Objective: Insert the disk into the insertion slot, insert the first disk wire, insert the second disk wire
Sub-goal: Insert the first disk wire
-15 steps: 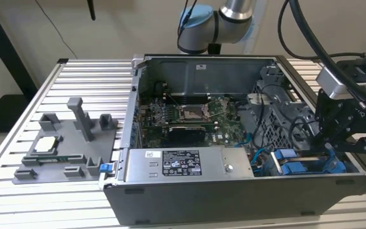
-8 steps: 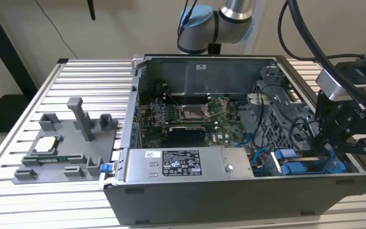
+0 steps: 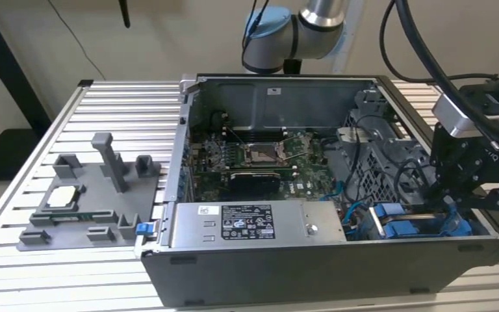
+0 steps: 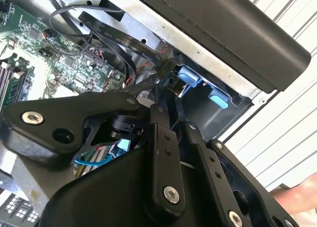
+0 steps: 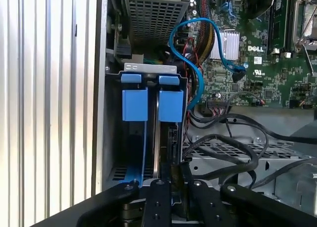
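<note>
My claw (image 3: 447, 203) hangs inside the computer case (image 3: 319, 279) at the exterior view's right, just above the blue-framed disk (image 5: 134, 104) standing in its metal slot (image 5: 148, 68); whether the claw is apart or together I cannot tell

Place: we log a robotics lab.
Evidence: robot arm (image 3: 295, 29) over an opened computer case (image 3: 319, 276) on slatted aluminium tabletop (image 3: 119, 107).

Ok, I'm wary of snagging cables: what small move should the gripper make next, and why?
Probably a short, slow advance straight along the insertion slot: the gripper is in line with the disk standing in it, and black cables lie close beside it, so sideways motion might snag.
</note>
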Controlling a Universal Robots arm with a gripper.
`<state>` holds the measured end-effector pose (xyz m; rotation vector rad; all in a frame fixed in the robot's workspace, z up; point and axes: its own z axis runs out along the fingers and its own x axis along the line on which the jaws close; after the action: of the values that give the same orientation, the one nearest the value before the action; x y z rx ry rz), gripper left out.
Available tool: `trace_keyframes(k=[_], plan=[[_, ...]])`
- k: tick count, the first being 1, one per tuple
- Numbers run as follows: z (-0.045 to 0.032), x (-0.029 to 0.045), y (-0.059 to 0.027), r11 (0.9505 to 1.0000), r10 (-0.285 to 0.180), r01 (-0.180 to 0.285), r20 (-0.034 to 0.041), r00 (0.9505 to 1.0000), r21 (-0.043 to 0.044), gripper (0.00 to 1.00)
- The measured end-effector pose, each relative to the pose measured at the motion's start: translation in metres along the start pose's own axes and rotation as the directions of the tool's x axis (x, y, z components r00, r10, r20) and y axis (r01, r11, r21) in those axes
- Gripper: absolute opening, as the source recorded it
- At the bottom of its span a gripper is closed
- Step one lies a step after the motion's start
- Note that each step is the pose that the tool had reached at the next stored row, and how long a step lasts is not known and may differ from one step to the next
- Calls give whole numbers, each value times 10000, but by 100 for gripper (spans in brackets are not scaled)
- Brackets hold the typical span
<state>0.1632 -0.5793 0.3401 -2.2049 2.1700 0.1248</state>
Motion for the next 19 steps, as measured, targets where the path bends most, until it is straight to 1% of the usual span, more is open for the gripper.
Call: trace_keyframes(k=[7,10,12,13,14,15,16,19], plan=[[4,-26,-1,10000,-1,1,-2,10000,0,0],[43,-25,-2,10000,-1,1,-11,10000,0,0],[70,-22,-3,10000,0,0,-40,10000,0,0],[76,-21,-3,10000,0,0,-37,10000,0,0],[85,-20,-3,10000,-1,1,-19,10000,0,0],[76,-21,-3,10000,0,0,-23,10000,-1,100],[47,-24,-2,10000,0,0,-15,10000,-5,100],[-89,-36,1,10000,1,-1,-26,10000,-7,100]])
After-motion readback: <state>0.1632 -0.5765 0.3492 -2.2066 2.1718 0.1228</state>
